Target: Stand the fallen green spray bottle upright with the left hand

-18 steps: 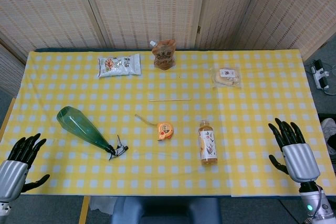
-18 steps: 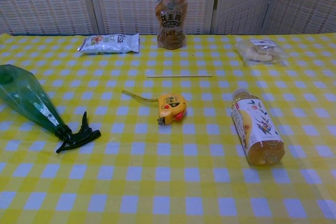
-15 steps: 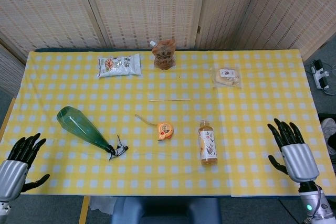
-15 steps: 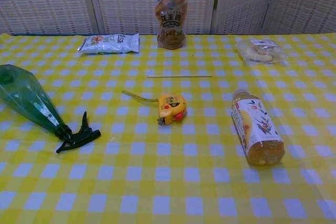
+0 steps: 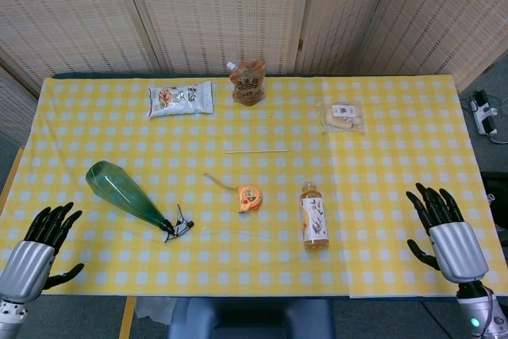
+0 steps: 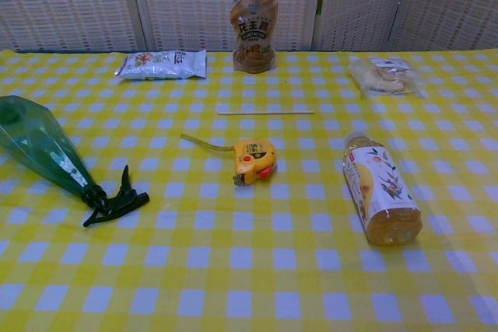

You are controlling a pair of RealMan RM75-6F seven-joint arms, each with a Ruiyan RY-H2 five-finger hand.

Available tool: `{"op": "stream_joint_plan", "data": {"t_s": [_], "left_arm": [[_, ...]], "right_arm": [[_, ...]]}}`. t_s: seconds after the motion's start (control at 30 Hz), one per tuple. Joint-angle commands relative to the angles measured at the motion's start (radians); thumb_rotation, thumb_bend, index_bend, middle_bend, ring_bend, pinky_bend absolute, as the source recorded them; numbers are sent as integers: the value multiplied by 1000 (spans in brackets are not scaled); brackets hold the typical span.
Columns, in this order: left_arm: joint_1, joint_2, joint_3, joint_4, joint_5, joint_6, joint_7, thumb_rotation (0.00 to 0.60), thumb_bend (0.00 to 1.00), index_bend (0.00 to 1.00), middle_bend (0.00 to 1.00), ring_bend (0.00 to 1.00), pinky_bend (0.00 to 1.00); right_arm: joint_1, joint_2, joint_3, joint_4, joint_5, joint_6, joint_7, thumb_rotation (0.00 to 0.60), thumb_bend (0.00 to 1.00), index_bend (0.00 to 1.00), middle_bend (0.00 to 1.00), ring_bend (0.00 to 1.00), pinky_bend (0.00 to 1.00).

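The green spray bottle [image 5: 125, 194] lies on its side at the table's left, its wide base toward the far left and its black trigger head [image 5: 179, 226] toward the table's front middle. In the chest view the green spray bottle [image 6: 40, 152] runs in from the left edge, with the trigger head [image 6: 115, 200] resting on the cloth. My left hand [image 5: 40, 252] hovers at the front left corner, open, fingers spread, well short of the bottle. My right hand [image 5: 444, 233] is open at the front right edge. Neither hand shows in the chest view.
An orange tape measure [image 5: 249, 198] and a lying juice bottle [image 5: 313, 216] sit mid-table. A thin wooden stick [image 5: 256, 151] lies behind them. At the back are a snack packet [image 5: 181, 99], a brown pouch [image 5: 248, 82] and a wrapped pastry [image 5: 343, 116].
Both hands have shifted slightly: the left a little to the right and down, the right slightly down. The bottle has not moved.
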Motion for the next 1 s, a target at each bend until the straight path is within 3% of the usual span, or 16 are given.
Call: {"op": "stream_joint_plan", "data": {"t_s": [0.03,0.1,0.13,0.17,0.23,0.3,0.37,0.43,0.53,0.8,1.0], "left_arm": [[-4,-38,-13,48,39,50,4,600,207,0,0,0,45],[-8,-54,-20,68,52,70,-15,600,208,0,36,36,140],[-11,-65,-30,79,50,82,-24,600,208,0,135,148,271],[-14,-73,-37,85,46,86,-23,600,208,0,291,324,441],[-21,-91,-61,91,25,85,10,600,209,0,492,549,665],[-36,-118,-93,116,14,93,54,600,212,28,675,734,846],[-54,-140,-108,128,-1,72,56,600,215,129,915,942,982],[-77,-137,-100,118,-2,34,15,600,215,217,995,999,1000],[-104,-118,-92,89,-12,-32,39,600,214,298,1000,1000,1000],[-182,-60,-80,-63,-36,-208,184,600,211,304,1000,1000,1000],[-231,-36,-87,-143,-122,-345,278,600,215,306,1000,1000,1000]], "right_arm": [[9,5,4,18,-15,2,36,600,308,0,0,0,0],[7,8,5,22,-8,6,51,600,307,0,0,0,0],[4,11,7,20,-3,9,57,600,307,0,0,0,0],[2,13,8,18,-3,15,60,600,307,0,0,0,0],[-4,8,17,22,1,32,52,600,308,0,0,0,0],[-11,-5,30,27,20,46,22,600,308,0,0,0,0],[-16,-25,44,34,38,58,-24,600,308,0,0,0,0],[-14,-28,43,29,46,47,-21,600,308,0,0,0,0],[-6,-28,48,31,58,29,-11,600,308,0,0,0,0],[5,-29,40,32,51,4,11,600,308,0,0,0,0],[10,-27,48,36,74,-11,29,600,307,0,0,0,0]]}}
